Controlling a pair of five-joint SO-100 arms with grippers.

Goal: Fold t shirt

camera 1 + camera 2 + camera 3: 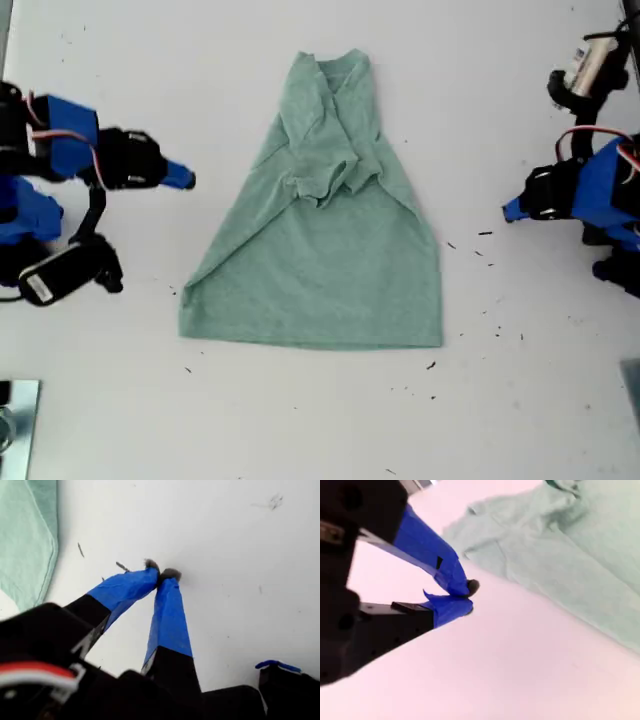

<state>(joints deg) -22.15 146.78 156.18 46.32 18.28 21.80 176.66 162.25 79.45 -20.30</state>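
The pale green t shirt (320,260) lies flat in the middle of the white table (300,430), collar at the far end, both sleeves folded in over the chest, hem spread wide at the near end. My first gripper (510,210) is at the exterior view's right, a short gap from the shirt's edge. Its blue fingertips meet over bare table (161,574), shut on nothing, with a hem corner of the shirt (25,535) off to one side. At the exterior view's left is my second gripper (188,180), also shut and empty (469,597), with the shirt (570,545) beyond it.
Small dark specks (485,233) dot the table near the first gripper and along the near side. A metal object (15,430) sits at the exterior view's lower left corner. A white cylinder (590,65) on the arm mount shows at the exterior view's upper right.
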